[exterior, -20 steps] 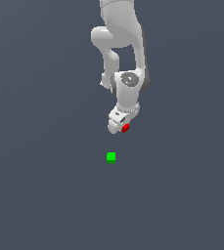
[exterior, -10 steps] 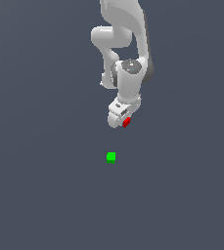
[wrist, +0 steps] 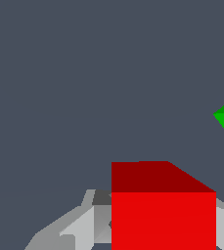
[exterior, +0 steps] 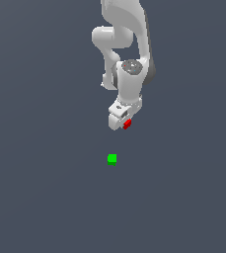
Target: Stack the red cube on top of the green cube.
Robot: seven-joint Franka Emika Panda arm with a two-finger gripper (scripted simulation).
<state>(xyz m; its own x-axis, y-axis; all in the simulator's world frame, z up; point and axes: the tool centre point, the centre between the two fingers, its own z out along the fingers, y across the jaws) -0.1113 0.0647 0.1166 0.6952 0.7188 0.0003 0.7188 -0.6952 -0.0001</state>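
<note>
Red cube [exterior: 127,123] apparently in claw [exterior: 122,122]

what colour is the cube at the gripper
Bright red, plain with no pattern; it shows best in the wrist view.

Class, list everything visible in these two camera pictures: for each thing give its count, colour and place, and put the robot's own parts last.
small solid red cube: one, bright red, at the gripper's tip, apart from the green cube.
small solid green cube: one, bright green, alone on the floor, below the gripper in the exterior view.
flat grey floor: one, dark grey, fills the background.
white robot arm: one, white, reaching down from the exterior view's top.
gripper: one, white, at the arm's end.
</note>
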